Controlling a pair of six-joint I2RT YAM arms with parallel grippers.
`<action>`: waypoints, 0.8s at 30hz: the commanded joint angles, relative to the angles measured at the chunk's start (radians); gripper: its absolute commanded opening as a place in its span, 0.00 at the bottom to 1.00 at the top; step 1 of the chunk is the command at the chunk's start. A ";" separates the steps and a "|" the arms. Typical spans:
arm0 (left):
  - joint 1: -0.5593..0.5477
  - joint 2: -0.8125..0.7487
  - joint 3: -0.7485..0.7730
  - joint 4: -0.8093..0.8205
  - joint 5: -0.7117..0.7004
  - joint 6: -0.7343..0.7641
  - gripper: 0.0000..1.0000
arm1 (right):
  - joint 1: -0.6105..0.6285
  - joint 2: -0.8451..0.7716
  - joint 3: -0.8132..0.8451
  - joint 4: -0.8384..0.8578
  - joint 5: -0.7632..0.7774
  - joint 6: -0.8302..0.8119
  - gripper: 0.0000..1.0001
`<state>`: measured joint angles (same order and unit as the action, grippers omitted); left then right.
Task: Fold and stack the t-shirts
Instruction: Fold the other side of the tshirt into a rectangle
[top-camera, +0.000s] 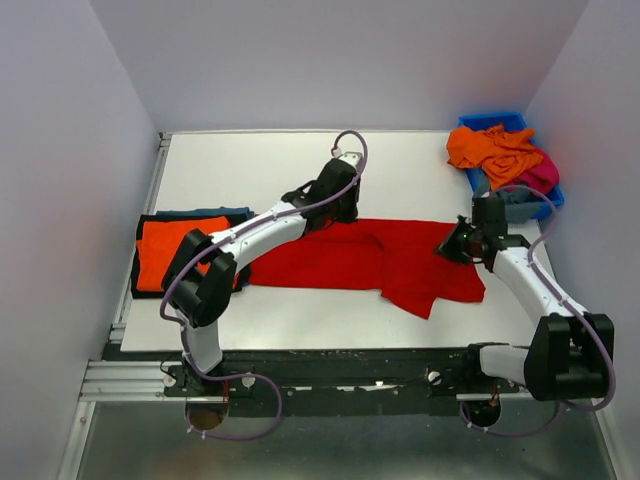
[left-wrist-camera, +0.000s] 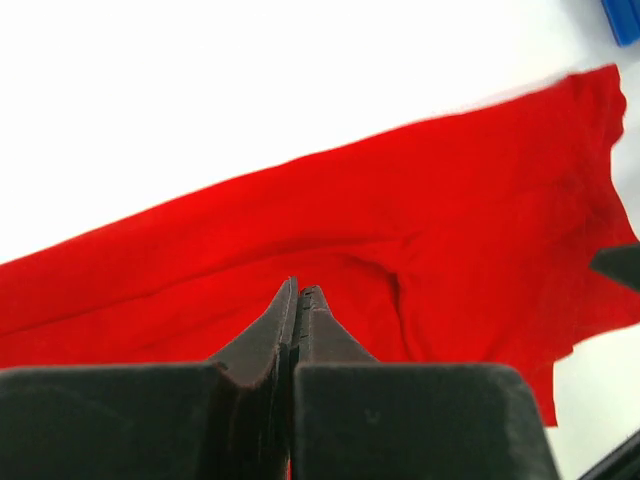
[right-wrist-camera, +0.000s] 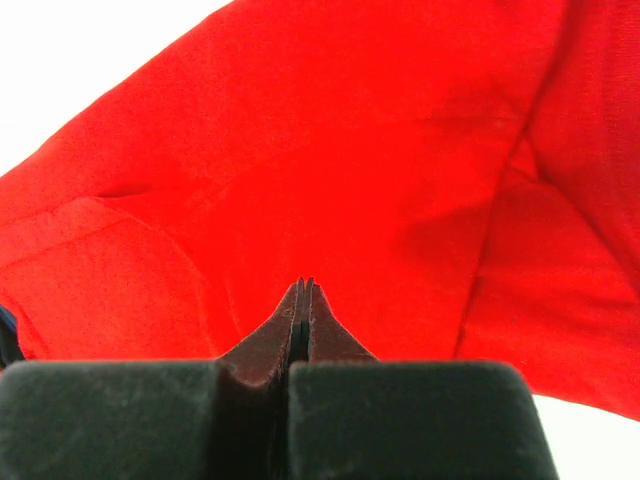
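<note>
The large red t-shirt (top-camera: 340, 262) lies as a long strip across the middle of the white table (top-camera: 260, 160), with a flap hanging toward the near side. My left gripper (top-camera: 338, 212) is at its far edge, jaws closed and empty above the red cloth (left-wrist-camera: 420, 200). My right gripper (top-camera: 452, 245) is at the shirt's right end, jaws closed and empty above the cloth (right-wrist-camera: 330, 150). A folded orange t-shirt (top-camera: 165, 250) tops a stack at the left, with a teal-blue one (top-camera: 205, 213) under it.
A blue plastic bin (top-camera: 500, 118) stands at the back right, holding a crumpled orange shirt (top-camera: 492, 150), a magenta one (top-camera: 540, 175) and a grey one (top-camera: 515, 205). Grey walls close in the table on three sides.
</note>
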<state>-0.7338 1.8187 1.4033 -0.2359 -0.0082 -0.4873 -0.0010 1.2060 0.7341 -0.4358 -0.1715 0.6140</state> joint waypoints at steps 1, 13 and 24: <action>0.045 0.034 0.059 -0.092 -0.134 -0.019 0.00 | 0.065 0.085 0.070 0.006 0.087 0.056 0.01; 0.105 0.252 0.174 -0.079 0.128 -0.030 0.00 | 0.091 0.208 0.054 0.132 0.037 0.148 0.01; 0.151 0.281 0.163 -0.085 0.108 -0.031 0.00 | 0.254 0.536 0.408 0.152 -0.143 0.096 0.01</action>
<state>-0.6128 2.0983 1.5536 -0.3256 0.0669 -0.5102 0.2157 1.6524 1.0355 -0.3115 -0.2455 0.7246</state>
